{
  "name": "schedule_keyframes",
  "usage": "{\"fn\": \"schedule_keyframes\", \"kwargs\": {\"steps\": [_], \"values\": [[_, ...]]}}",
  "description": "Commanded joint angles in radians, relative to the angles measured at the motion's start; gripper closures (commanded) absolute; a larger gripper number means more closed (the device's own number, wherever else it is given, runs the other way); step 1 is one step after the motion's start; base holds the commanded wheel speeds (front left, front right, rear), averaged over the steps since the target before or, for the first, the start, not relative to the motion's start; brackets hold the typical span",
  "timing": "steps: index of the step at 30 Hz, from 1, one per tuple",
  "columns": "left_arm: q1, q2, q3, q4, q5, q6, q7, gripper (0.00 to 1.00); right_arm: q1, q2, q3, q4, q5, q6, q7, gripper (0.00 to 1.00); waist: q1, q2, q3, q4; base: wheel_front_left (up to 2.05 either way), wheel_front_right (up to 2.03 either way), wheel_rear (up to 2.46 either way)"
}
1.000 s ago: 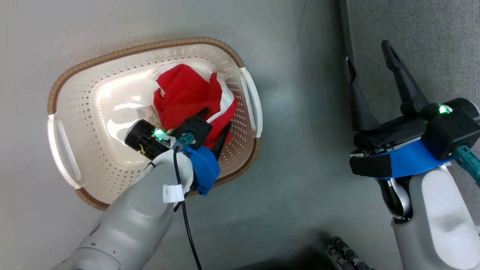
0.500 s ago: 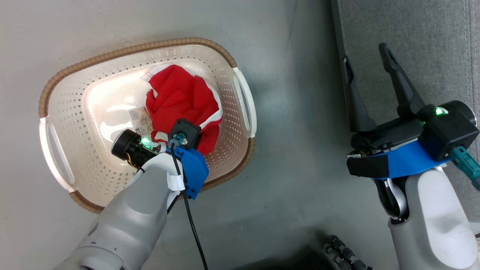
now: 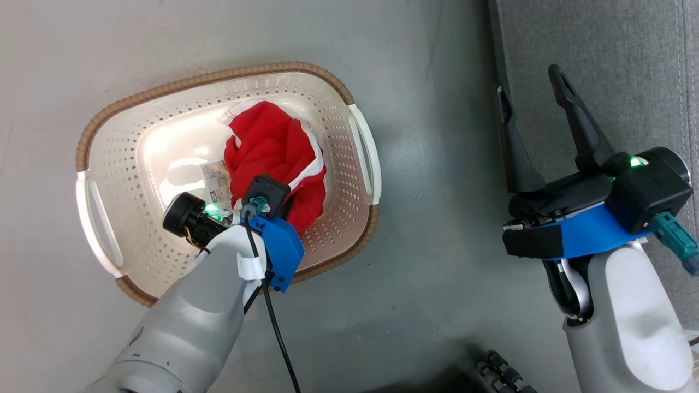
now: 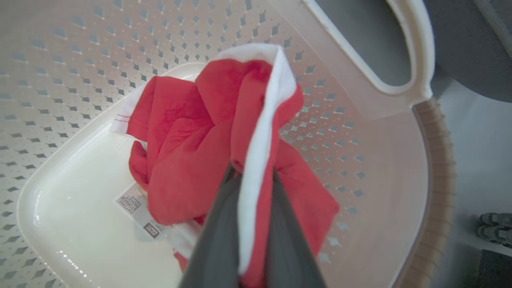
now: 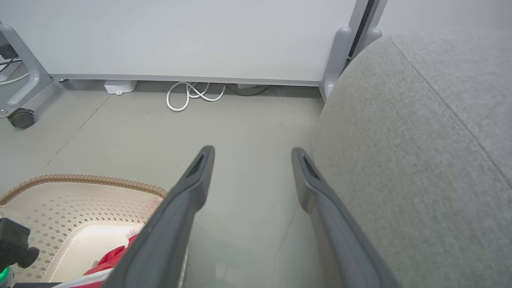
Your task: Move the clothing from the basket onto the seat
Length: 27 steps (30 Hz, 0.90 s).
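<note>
Newly shut L fingers (image 4: 215, 242) pinch 1 clothing wad (image 4: 180, 160) in 1 basket (image 3: 180, 95); R fingers (image 3: 581, 128) apart.

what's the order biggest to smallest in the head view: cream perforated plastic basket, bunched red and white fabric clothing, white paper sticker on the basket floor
1. cream perforated plastic basket, clearly largest
2. red and white fabric clothing
3. white paper sticker, partly covered, smallest by far

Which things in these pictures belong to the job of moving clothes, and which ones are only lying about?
For the job: red clothing, basket, grey seat, left claw shut on the clothing.
Lying about: white cable, small wheel.
</note>
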Motion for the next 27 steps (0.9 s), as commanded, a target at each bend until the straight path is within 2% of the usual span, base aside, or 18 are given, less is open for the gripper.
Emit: {"fn": "schedule_keyframes", "kwargs": {"steps": [1, 7, 12, 27], "values": [[0.002, -0.001, -0.001, 0.001, -0.009, -0.007, -0.006, 1.0, -0.017, 0.004, 0.0, 0.004, -0.003, 0.0, 0.004, 0.0, 0.0, 0.0, -0.009, 0.004, 0.0, 0.0, 0.0], [0.022, -0.002, 0.007, -0.013, -0.037, -0.008, -0.016, 1.0, -0.008, 0.004, 0.004, 0.024, 0.007, 0.0, -0.003, 0.0, 0.0, 0.0, -0.07, 0.016, 0.0, 0.0, 0.0], [0.055, -0.002, 0.013, -0.054, -0.063, -0.013, -0.027, 1.0, 0.022, -0.005, -0.003, 0.047, 0.009, 0.0, -0.002, 0.0, 0.0, 0.0, -0.161, 0.035, 0.0, 0.0, 0.0], [0.162, -0.002, -0.021, -0.331, -0.095, -0.016, -0.03, 1.0, 0.168, -0.04, -0.011, 0.114, 0.018, 0.0, 0.052, 0.0, 0.0, 0.0, -0.546, 0.142, 0.0, 0.0, 0.0]]}}
